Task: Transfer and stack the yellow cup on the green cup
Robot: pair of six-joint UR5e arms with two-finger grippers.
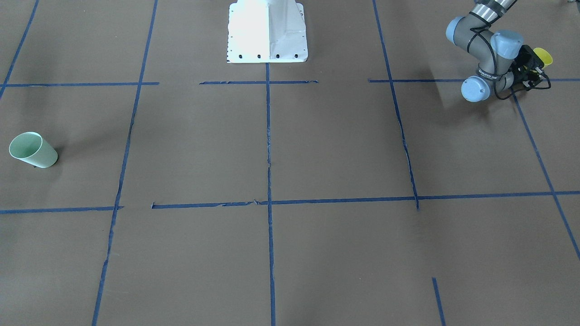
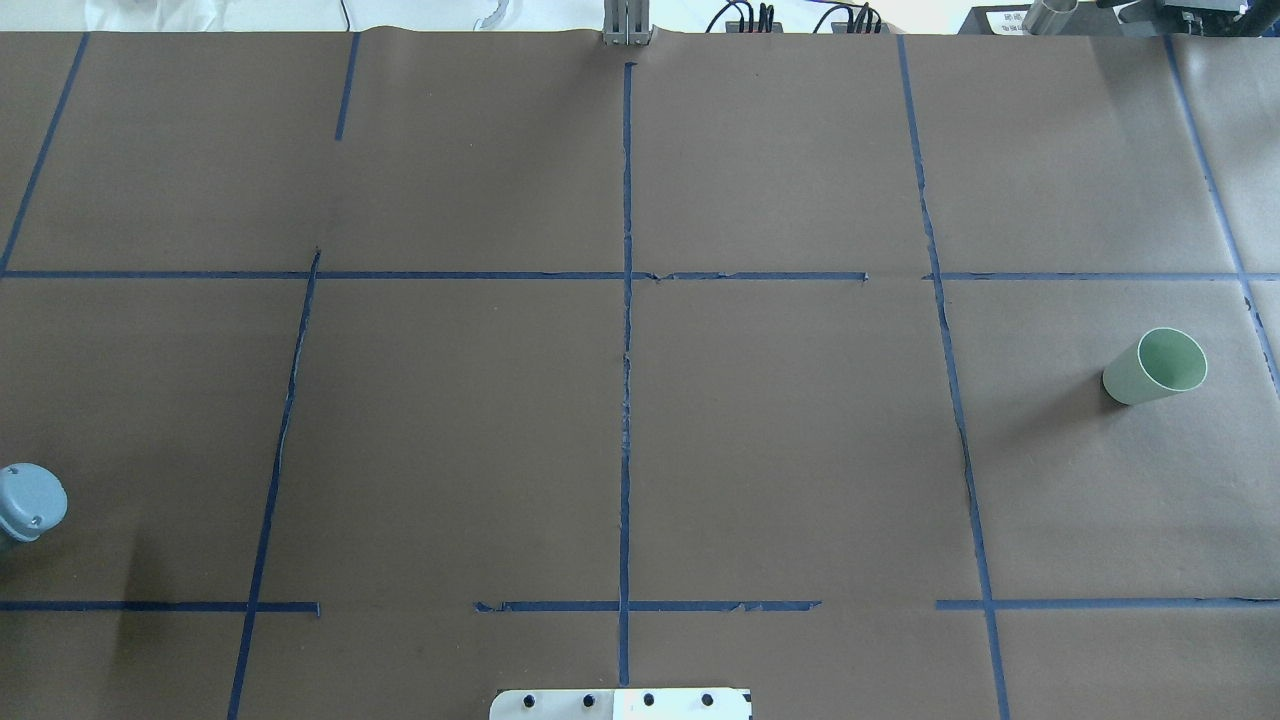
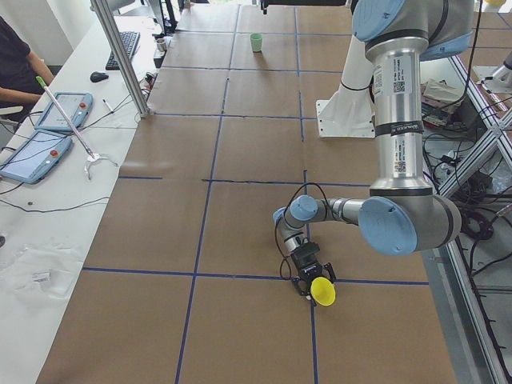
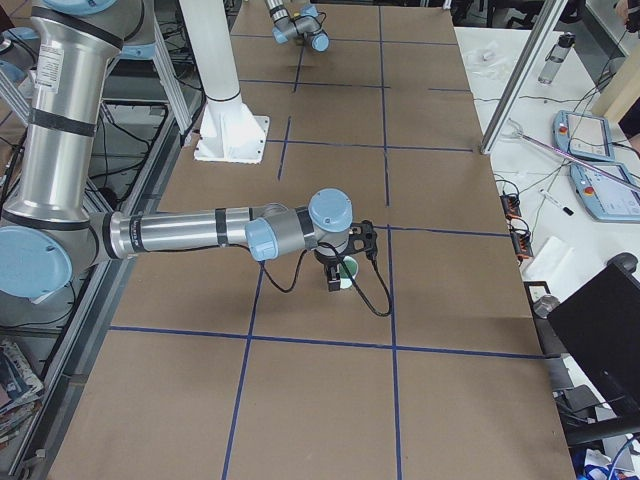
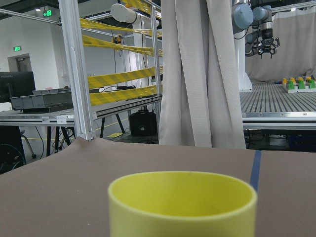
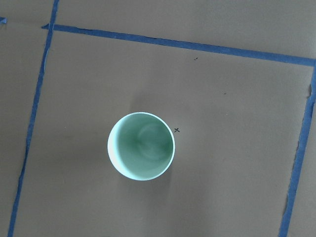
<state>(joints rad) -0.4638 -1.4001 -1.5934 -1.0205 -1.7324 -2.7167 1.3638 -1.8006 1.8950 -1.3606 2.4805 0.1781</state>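
Note:
The yellow cup [image 1: 543,56] sits at the tip of my left gripper [image 1: 533,64], low over the table near the robot's left end. The gripper lies nearly level and is shut on the cup's lower part. The exterior left view shows the cup [image 3: 323,291] just past the black fingers, and its rim [image 5: 182,197] fills the bottom of the left wrist view. The green cup [image 2: 1155,366] stands upright and alone at the table's right side. My right gripper [image 4: 338,268] hangs over the green cup [image 4: 347,272]; it is open. The right wrist view looks straight down into the green cup [image 6: 141,146].
The brown table is divided by blue tape lines [image 2: 626,330]. The white robot base [image 1: 267,31] stands at the middle of the robot's edge. Tablets [image 3: 44,136] and an operator sit on a side bench beyond the table.

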